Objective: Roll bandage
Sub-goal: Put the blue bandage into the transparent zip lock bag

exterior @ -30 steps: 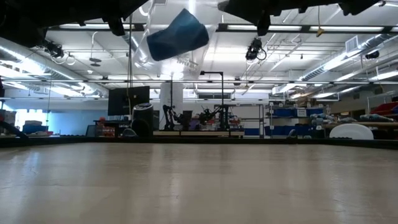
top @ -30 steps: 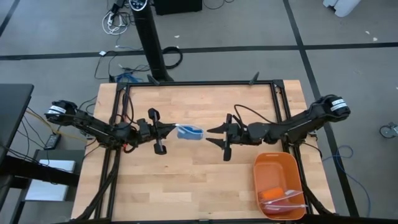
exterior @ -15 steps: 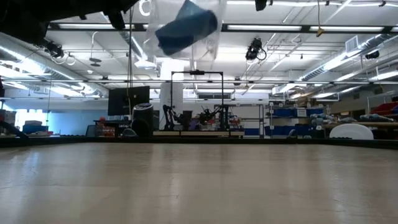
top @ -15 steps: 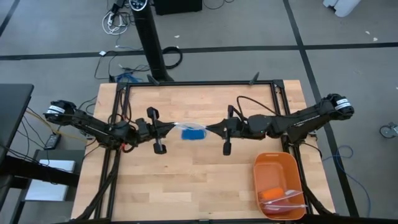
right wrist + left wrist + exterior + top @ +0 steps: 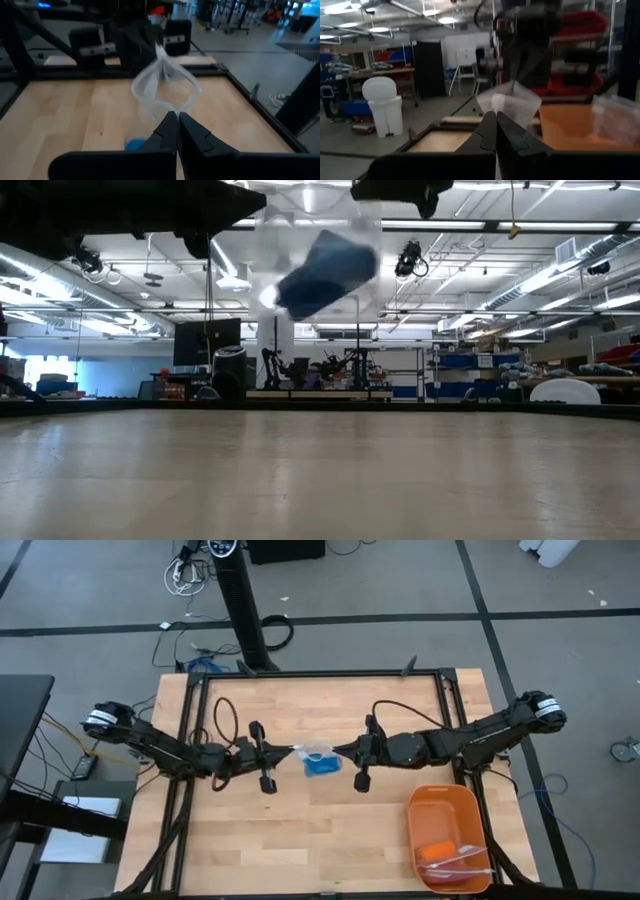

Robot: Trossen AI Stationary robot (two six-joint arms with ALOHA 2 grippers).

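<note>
I see the bandage [image 5: 327, 272] tilted inside the clear bag [image 5: 317, 753]; the left gripper [image 5: 291, 751] and right gripper [image 5: 338, 750] are both clamped on the bag's edges.

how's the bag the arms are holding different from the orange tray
The clear plastic bag is soft, see-through and hangs above the table, pinched on either side by the left end effector and the right end effector; the orange tray is rigid, opaque and rests near the table's right corner, untouched. The bag holds the blue bandage; the tray holds orange and clear items. Both are containers.

Two dark jointed arms, white-banded shoulder joints, looping black cables, slim pointed black fingers [image 5: 490, 132]
</note>
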